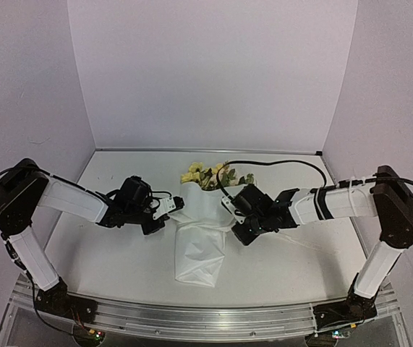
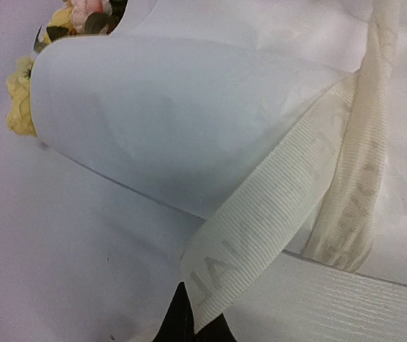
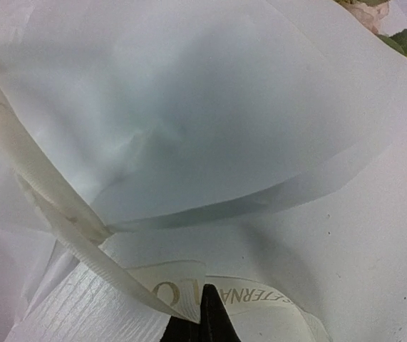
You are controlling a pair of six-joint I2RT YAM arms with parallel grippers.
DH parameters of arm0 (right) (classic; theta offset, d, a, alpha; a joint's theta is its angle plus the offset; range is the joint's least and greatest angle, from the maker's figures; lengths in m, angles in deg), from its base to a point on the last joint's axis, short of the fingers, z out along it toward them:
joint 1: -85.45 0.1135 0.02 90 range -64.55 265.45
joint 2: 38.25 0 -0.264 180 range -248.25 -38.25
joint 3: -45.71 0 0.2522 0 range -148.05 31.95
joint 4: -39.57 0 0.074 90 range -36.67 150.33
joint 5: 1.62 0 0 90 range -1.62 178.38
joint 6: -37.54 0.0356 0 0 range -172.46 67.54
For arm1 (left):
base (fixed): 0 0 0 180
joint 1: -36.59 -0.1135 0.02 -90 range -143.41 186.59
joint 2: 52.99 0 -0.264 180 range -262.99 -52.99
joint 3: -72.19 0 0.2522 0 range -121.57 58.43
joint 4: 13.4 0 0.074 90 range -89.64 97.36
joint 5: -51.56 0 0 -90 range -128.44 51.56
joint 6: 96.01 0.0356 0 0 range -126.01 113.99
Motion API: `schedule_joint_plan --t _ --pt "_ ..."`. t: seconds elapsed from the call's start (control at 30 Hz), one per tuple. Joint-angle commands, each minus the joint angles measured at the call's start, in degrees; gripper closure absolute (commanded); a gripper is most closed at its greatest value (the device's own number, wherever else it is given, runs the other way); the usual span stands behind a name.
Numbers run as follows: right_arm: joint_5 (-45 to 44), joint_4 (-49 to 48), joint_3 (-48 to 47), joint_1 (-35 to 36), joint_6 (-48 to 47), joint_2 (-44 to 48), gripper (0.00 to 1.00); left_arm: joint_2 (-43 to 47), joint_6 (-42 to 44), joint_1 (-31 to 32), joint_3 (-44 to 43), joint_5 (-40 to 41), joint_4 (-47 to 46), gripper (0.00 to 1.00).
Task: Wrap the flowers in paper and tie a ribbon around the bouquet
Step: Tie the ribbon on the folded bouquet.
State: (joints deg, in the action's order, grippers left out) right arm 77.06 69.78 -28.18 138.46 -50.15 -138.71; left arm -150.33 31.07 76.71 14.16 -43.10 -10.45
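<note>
Found the bouquet (image 1: 197, 238) lying on the worktop (image 1: 112, 253) between the two arms, flowers (image 1: 207, 176) at the far end, paper (image 1: 195, 264) cone tapering toward the near edge. Saw the left jaws closed tight at the bouquet's left side, pinching a stretch of ribbon (image 2: 274, 214) running up across the paper. Saw the right jaws likewise closed at the right side, nipping a lettered stretch of ribbon looped just before the wrap. Made out yellow and cream blooms with green leaves past the paper's rim.
</note>
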Motion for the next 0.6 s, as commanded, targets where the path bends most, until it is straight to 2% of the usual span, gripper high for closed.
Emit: schedule_joint_plan --t 0.0,0.23,0.33,0.4,0.57 --pt "-2.38 13.63 -5.23 -1.23 9.70 -1.64 1.00 -0.01 -15.96 0.01 -6.60 6.05 10.48 1.00" --pt "-1.72 19.39 -6.73 -3.20 17.97 -2.54 1.00 -2.50 -35.74 -0.13 -12.09 8.57 19.65 1.00" --pt "-0.56 20.15 -3.33 -6.31 24.09 0.01 1.00 -2.05 -45.48 -0.67 -11.95 11.32 21.56 1.00" --pt "0.86 20.09 0.04 -9.00 29.25 2.38 1.00 -0.56 -52.72 -3.51 -10.39 11.34 22.30 1.00" --pt "2.91 12.62 13.11 -15.75 39.64 10.32 1.00 8.11 -70.74 -17.35 1.18 -2.24 16.13 1.00"
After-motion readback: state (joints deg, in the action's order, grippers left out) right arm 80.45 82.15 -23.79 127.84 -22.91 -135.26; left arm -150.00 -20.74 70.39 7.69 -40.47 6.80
